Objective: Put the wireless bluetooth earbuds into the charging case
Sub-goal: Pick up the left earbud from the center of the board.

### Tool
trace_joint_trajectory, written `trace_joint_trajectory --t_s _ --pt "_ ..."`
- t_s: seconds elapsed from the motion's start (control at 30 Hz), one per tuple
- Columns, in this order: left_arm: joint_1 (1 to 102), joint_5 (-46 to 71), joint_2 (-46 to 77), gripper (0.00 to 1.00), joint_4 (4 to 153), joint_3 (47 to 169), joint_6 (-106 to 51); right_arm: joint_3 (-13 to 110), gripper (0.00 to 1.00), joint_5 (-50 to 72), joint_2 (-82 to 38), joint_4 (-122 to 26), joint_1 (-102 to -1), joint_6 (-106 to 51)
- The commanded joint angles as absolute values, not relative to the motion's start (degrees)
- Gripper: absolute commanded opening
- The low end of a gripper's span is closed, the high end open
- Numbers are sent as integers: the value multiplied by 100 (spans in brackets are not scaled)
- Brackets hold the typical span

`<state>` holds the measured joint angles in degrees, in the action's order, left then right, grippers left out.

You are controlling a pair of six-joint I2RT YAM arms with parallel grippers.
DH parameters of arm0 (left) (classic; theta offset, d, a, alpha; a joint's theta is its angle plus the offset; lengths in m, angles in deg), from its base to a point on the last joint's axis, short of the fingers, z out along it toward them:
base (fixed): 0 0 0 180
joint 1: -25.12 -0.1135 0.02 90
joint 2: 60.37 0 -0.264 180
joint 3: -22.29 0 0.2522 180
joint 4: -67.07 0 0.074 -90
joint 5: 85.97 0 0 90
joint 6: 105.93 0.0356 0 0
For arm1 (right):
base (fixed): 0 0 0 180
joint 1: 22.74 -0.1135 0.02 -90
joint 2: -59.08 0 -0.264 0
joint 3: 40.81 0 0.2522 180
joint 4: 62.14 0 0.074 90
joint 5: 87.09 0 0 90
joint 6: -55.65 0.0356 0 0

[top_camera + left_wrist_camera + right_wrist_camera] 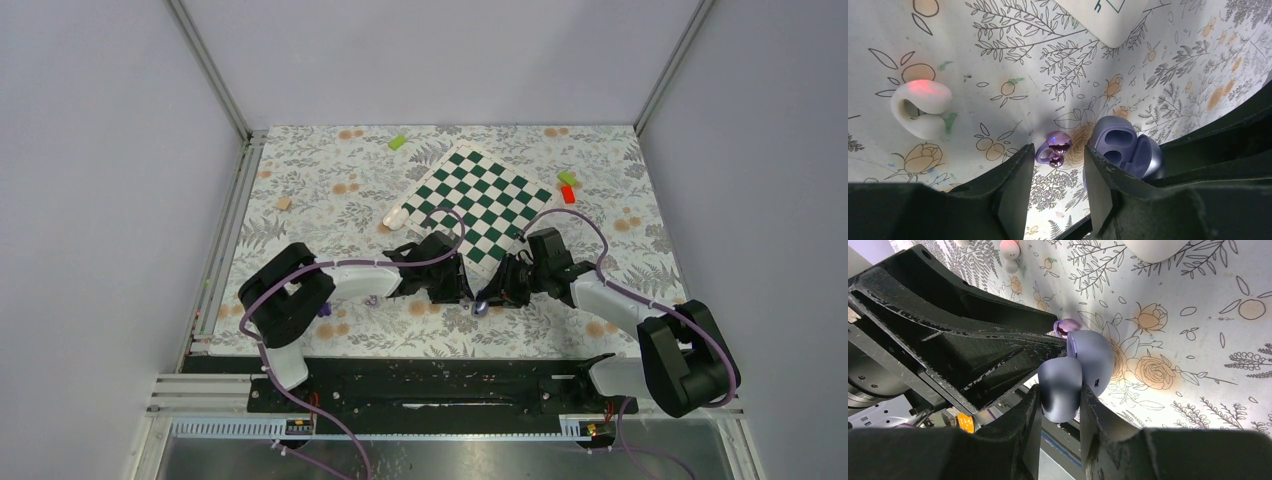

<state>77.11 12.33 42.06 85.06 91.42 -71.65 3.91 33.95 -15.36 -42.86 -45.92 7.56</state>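
Charging case (pixel 1122 146) gripped by its lid in right end effector (pixel 1059 390), wells exposed for loading. Left end effector (pixel 1058 152) closing, straddling purple earbud (pixel 1053 148) at case's 9 o'clock.

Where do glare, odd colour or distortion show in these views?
Left wrist: a red glow tints the white earbud, a blue glint sits on the purple earbud, and the tablecloth bends fisheye-like. Right wrist: the case is sharp, evenly lit. Top: soft, even light.
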Motion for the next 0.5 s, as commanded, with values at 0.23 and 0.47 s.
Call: trace_joint_trajectory --t_s 0.23,0.47 --pt "7674 1785 4102 39 7641 8874 -7467 406 0 3414 -1616 -4523 -4647 836" --pt "7678 1858 4060 30 7539 8787 -7541 392 0 3416 -1621 -4531 -4647 845"
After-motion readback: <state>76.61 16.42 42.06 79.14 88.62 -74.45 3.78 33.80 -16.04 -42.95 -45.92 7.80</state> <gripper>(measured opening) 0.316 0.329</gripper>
